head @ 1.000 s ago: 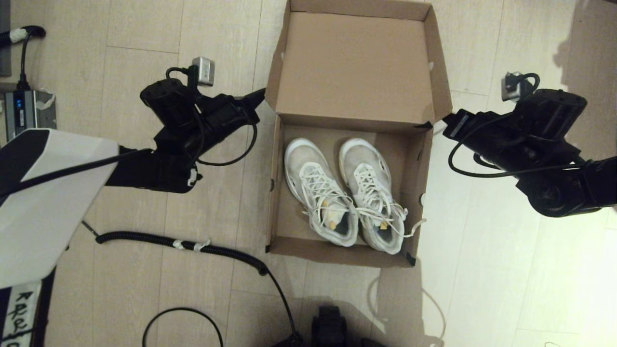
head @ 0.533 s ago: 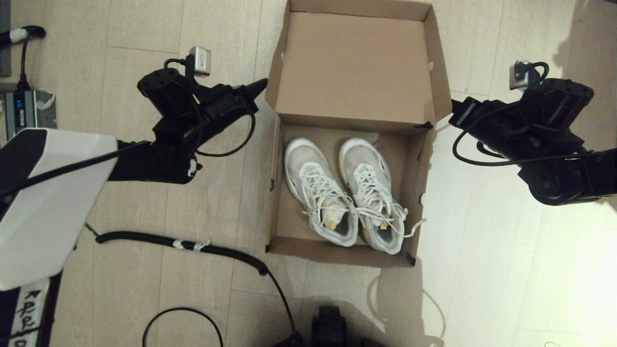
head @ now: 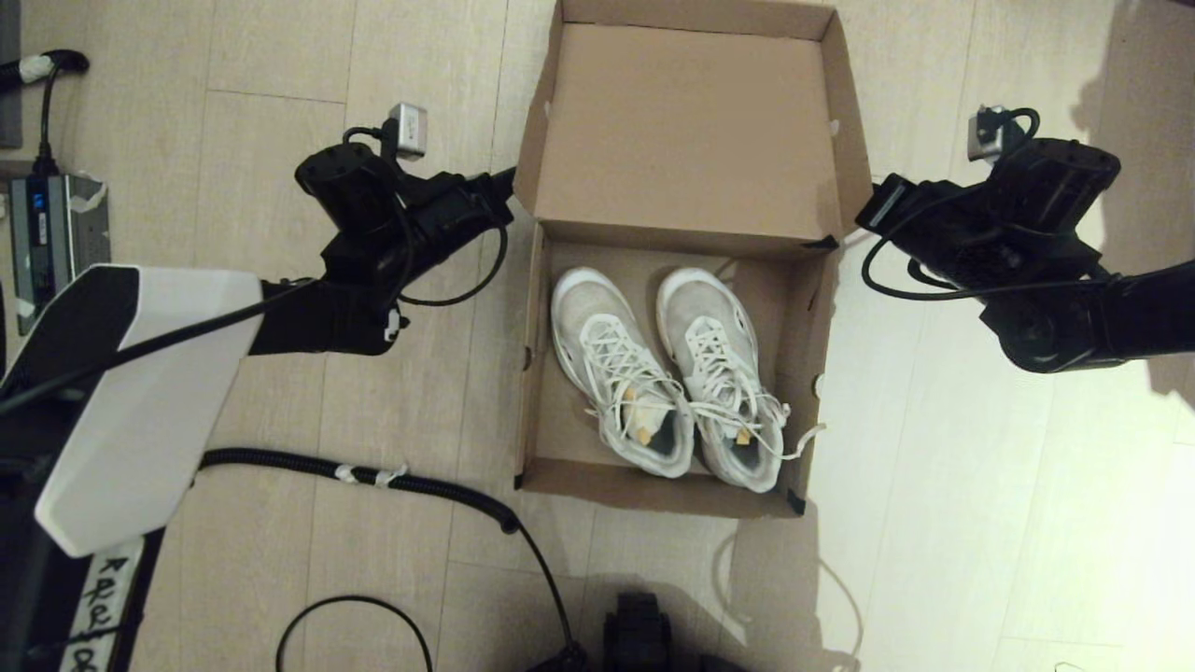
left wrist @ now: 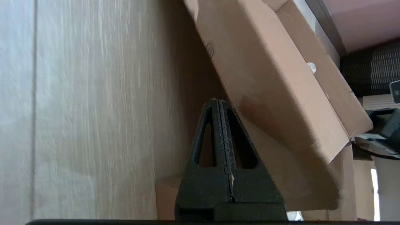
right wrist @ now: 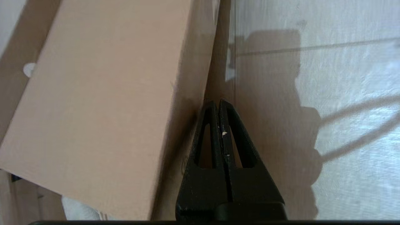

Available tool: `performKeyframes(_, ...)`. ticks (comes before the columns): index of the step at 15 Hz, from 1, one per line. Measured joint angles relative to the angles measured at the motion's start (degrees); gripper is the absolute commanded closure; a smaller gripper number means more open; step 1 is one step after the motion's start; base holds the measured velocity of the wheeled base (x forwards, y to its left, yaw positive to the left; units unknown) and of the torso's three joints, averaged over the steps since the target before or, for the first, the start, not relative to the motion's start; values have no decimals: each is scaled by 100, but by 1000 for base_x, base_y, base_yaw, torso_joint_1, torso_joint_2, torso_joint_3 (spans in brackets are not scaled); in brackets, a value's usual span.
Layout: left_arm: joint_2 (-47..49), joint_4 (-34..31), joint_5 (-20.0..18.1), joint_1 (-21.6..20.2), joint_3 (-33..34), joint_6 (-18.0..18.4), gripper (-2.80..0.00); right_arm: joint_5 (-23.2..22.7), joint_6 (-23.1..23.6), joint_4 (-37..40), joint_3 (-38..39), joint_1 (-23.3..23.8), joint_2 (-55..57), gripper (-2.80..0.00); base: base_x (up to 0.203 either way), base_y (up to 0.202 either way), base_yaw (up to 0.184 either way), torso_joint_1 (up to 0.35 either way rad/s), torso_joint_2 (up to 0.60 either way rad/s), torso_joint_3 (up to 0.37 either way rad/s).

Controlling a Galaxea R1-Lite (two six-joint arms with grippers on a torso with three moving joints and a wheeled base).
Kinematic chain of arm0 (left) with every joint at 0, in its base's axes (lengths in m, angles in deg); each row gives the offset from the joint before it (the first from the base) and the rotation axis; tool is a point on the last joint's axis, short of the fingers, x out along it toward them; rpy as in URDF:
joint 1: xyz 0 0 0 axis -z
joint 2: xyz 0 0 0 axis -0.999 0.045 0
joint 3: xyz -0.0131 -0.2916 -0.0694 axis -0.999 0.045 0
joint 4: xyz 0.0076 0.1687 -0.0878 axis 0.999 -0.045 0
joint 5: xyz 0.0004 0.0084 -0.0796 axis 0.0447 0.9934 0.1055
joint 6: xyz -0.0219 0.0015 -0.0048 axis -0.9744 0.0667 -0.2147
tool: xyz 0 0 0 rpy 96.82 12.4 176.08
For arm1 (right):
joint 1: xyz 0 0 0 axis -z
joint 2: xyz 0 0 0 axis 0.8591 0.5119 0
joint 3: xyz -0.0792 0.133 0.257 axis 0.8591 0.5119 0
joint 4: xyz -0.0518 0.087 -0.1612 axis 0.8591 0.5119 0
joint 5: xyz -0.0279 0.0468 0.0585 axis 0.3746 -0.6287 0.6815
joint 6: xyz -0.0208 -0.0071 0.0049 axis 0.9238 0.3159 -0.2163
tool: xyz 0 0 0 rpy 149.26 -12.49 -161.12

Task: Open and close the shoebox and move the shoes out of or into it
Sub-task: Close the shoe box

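Observation:
The brown shoebox [head: 535, 373] stands open on the floor, its hinged lid [head: 686, 131] leaning back on the far side. The two white lace-up shoes [head: 667, 373] lie side by side inside, toes toward the lid. My left gripper [head: 507, 177] is shut and empty, its tip at the lid's left side flap near the hinge. In the left wrist view the left gripper [left wrist: 218, 101] points under the tilted lid [left wrist: 265, 78]. My right gripper [head: 864, 217] is also shut and empty, beside the lid's right flap. In the right wrist view the right gripper [right wrist: 218, 102] sits just next to the lid [right wrist: 100, 93].
A black coiled cable [head: 373, 471] runs across the wooden floor in front of the box on the left. A power unit [head: 51, 219] lies at the far left. Part of my base [head: 639, 635] shows at the bottom edge.
Both arms shifted a little farther along the lid's sides, then came back in toward it. The box, the lid and the shoes have not moved.

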Motion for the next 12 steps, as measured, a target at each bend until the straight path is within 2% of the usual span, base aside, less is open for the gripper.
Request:
performKeyframes(7, -13, 0, 11, 56, -11, -224, 0, 20, -147, 192, -183, -80, 61, 0, 0, 0, 0, 0, 0, 0)
performKeyframes(12, -106, 0, 12, 96, -17, -259, 0, 32, -155, 252, -307, -82, 24, 0, 0, 0, 0, 0, 0, 0)
